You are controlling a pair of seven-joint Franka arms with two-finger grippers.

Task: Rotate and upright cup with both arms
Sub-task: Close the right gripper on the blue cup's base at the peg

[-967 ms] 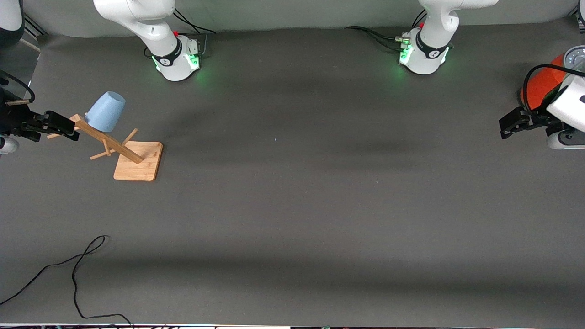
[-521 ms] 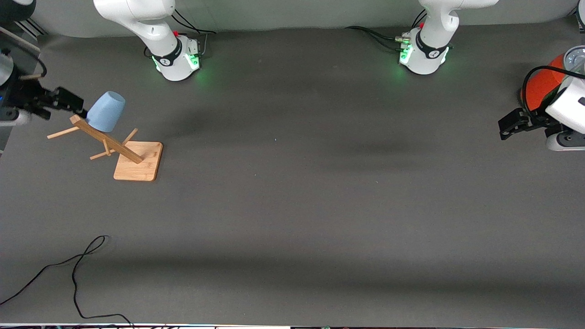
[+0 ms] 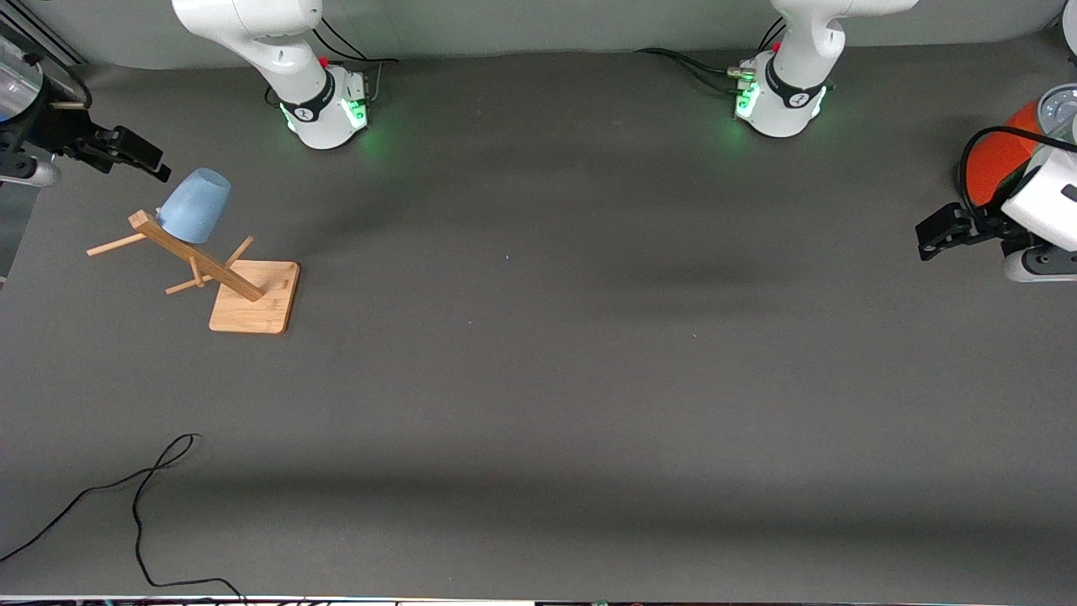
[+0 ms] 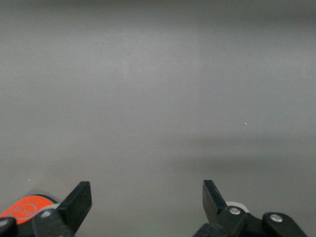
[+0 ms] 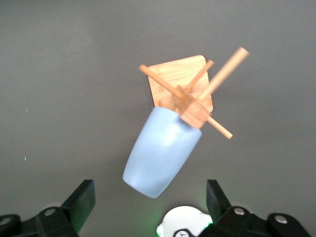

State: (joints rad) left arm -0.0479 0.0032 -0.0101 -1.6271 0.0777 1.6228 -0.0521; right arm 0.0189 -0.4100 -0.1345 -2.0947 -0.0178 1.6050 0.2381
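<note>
Cup (image 3: 194, 205): light-blue, hung upside down on a peg of wooden rack (image 3: 220, 273), base up and tilted, at right arm's end of table (image 3: 538, 379).
Right gripper (image 3: 141, 158): in air just beside cup, not touching; jaws apart.
Left gripper (image 3: 934, 233): over table at left arm's end, near orange-red can (image 3: 993, 160); jaws apart, empty.
Misc: black cable (image 3: 126, 505) on table, nearer camera.

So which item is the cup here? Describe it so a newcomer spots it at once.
Go to the right arm's end of the dark grey table and find the wooden peg stand on its square bamboo base. The small light-blue tapered plastic cup hangs upside down on its top peg. It is the only blue thing there, unlike the orange-red can.
</note>
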